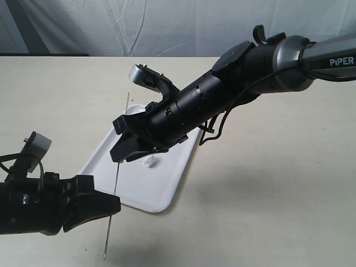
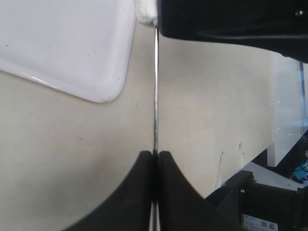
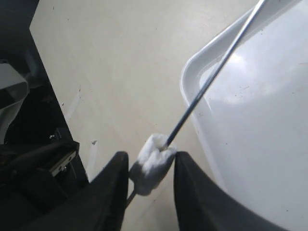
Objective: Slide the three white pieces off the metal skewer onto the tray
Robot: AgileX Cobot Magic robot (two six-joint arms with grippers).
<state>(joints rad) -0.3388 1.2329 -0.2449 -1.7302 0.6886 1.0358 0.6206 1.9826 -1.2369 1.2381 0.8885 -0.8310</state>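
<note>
The left gripper (image 1: 108, 207) is closed on the lower part of the metal skewer (image 1: 117, 177), near the tray (image 1: 153, 196) corner on the table (image 1: 267, 183). The right gripper (image 3: 150, 169) squeezes a threaded white piece (image 3: 151, 162) on the skewer, beside the tray's edge. A loose white piece (image 1: 150, 162) lies in the tray.

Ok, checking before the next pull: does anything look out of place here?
One thing: the white piece on the metal skewer, between the fingers of the right gripper, appears to hang over bare table beside the tray rim, not over it. It might drop off-tray.
</note>
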